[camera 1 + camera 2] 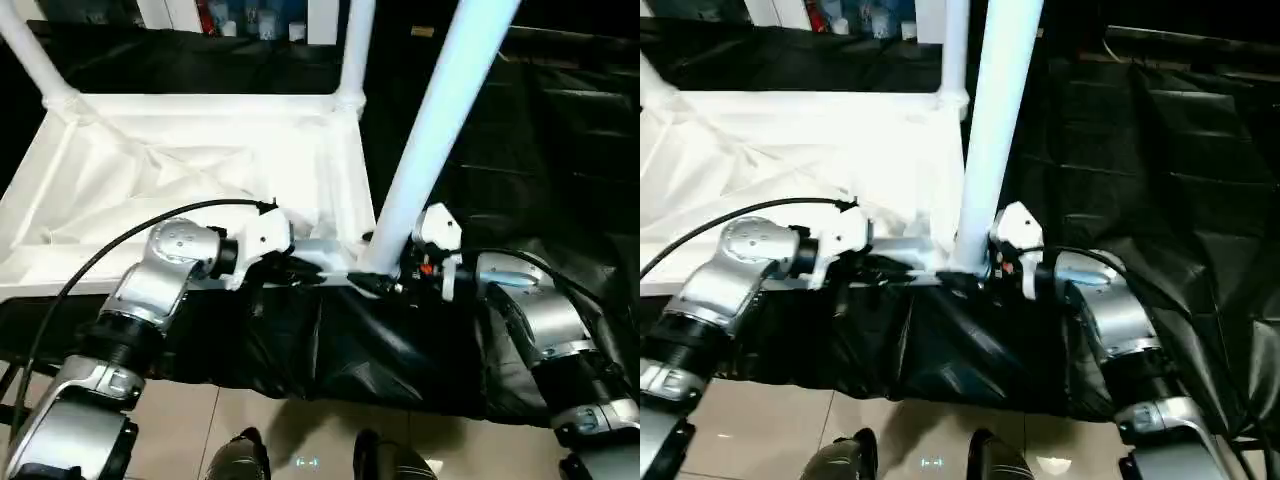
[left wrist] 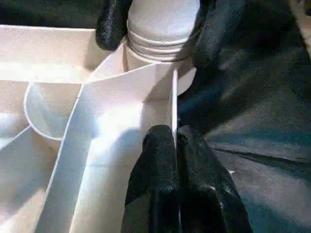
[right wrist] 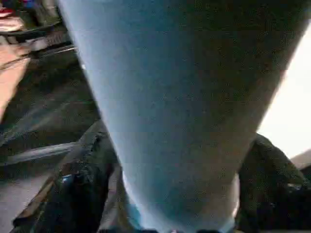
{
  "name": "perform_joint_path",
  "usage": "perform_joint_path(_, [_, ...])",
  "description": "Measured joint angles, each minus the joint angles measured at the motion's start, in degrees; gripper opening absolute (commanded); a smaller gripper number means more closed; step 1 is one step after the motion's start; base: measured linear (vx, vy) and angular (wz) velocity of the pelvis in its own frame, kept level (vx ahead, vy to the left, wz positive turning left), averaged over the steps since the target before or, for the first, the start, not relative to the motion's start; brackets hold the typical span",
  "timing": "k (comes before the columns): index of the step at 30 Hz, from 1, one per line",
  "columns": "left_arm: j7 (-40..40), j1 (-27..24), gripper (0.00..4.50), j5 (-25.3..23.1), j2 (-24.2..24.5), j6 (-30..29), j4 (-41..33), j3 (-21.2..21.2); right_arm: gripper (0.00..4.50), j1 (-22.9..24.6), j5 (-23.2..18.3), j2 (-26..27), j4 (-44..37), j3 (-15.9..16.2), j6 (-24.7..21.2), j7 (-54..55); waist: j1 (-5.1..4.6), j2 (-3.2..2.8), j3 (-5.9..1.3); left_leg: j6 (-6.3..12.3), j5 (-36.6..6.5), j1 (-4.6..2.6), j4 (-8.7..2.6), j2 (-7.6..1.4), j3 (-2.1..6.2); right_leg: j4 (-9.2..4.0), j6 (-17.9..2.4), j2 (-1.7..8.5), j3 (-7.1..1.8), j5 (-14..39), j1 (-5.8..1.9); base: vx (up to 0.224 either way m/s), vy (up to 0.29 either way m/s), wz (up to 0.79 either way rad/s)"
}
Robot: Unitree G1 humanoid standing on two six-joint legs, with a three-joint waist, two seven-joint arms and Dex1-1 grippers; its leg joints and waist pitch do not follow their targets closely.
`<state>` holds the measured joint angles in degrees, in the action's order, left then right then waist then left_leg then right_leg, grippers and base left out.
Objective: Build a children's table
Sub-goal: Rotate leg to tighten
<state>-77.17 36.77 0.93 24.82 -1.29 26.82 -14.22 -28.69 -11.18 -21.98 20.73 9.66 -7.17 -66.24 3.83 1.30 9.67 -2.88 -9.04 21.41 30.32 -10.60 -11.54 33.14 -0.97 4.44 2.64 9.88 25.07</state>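
The children's table [image 1: 200,160] lies upside down on a black-draped tabletop [image 1: 540,130], its ribbed white underside facing up and filling the scene from about nine to twelve o'clock. Two legs already stand in the far corner sockets, at eleven and twelve o'clock. A third leg [image 1: 440,120] rises from the near corner socket [image 2: 155,53] at centre, leaning toward one o'clock.

My left gripper [image 2: 175,141] reaches in from eight o'clock; its fingers [image 2: 158,160] are pressed together on the thin upright side wall of the tabletop's edge, just beside that socket. My right gripper [image 2: 155,29] comes in from four o'clock, its fingers [image 2: 114,24] closed around the base of the third leg where it enters the socket.

I judge the plastic light, smooth and fairly slippery. The top is stiff across its ribs, but the thin wall could flex if pinched hard. The long tube would lever easily if held high, so gripping low, close to the socket, seems best while the left steadies the rim.
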Motion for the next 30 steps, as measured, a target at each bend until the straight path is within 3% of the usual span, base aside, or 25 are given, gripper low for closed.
perform_joint_path(11, [0.1, 0.8, 0.00, -0.1, -0.8, 0.4, 1.1, -0.5, 2.72, 1.5, -0.2, -0.4, -1.6, -0.1, -0.5, -0.3, 1.06, 0.00, 0.00, 0.00, 0.0, -0.02, 0.05, -0.02, -0.03, 0.01, 0.0, 0.00, -0.02, 0.0, -0.02, 0.000, 0.000, 0.00])
perform_joint_path(14, [5.2, 1.9, 0.00, -1.7, -2.9, -0.5, 2.9, 0.0, 2.71, 2.4, 0.9, 2.7, -1.3, -2.6, -0.9, 8.0, 1.05, 0.04, 0.00, -0.10, 0.0, -0.17, 0.17, -0.06, -0.10, 0.02, -0.2, 0.00, -0.05, -0.1, -0.20, 0.000, 0.000, 0.00])
perform_joint_path(18, [15.6, 3.1, 0.00, -5.2, -7.2, -3.4, 3.9, 0.6, 2.70, 2.0, 2.9, 10.7, 2.2, -7.7, 0.2, 26.2, -0.14, 0.09, -0.02, -0.43, -0.1, -0.26, 0.25, 0.07, -0.12, -0.04, -0.1, 0.04, -0.26, -0.1, -0.24, 0.000, 0.000, 0.00])
perform_joint_path(24, [24.8, 3.9, 0.00, -7.6, -11.7, -6.5, 4.3, 0.8, 2.70, 0.6, 6.5, 19.5, 4.5, -10.8, 1.7, 47.3, -0.71, -0.07, -0.16, -0.44, -0.1, -0.31, 0.21, 0.29, -0.04, -0.08, 0.0, 0.12, -0.42, -0.1, -0.26, 0.000, 0.000, 0.00])
perform_joint_path(29, [28.2, 3.9, 0.00, -9.2, -13.7, -7.2, 4.2, 0.8, 2.70, -0.7, 8.8, 23.4, 6.9, -12.0, 3.8, 56.4, -0.80, -0.20, -0.35, -0.43, -0.1, -0.30, 0.18, 0.42, 0.00, -0.08, 0.0, 0.19, -0.46, -0.1, -0.26, 0.000, 0.000, 0.00])
perform_joint_path(30, [28.2, 3.7, 0.00, -9.3, -13.7, -7.2, 3.8, 0.8, 3.26, -0.5, 9.0, 23.5, 6.9, -12.0, 4.4, 56.4, -0.79, -0.20, -0.35, -0.43, -0.1, -0.28, 0.18, 0.43, 0.00, -0.08, 0.0, 0.20, -0.47, -0.1, -0.26, 0.000, 0.000, 0.00])
